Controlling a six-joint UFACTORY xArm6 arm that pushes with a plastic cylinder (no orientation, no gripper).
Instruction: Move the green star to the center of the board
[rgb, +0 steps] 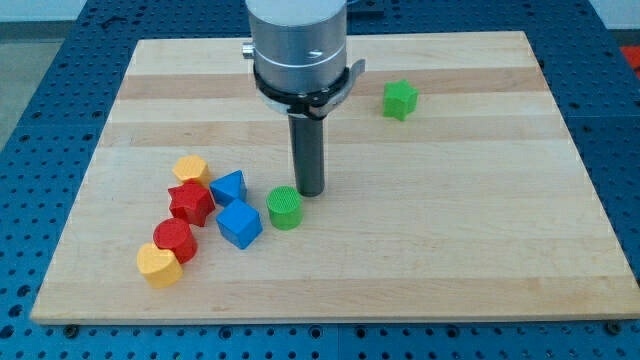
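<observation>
The green star (400, 99) lies near the view's top right of the wooden board (450, 230), apart from all other blocks. My tip (309, 192) rests on the board near its middle, well to the lower left of the green star. It stands just to the upper right of a green round block (285, 208), close to it or touching it; I cannot tell which.
A cluster lies at the view's left: a yellow block (190, 169), a red star (190, 203), a blue block (228, 187), a blue cube (239, 224), a red round block (174, 240) and a yellow heart (158, 265).
</observation>
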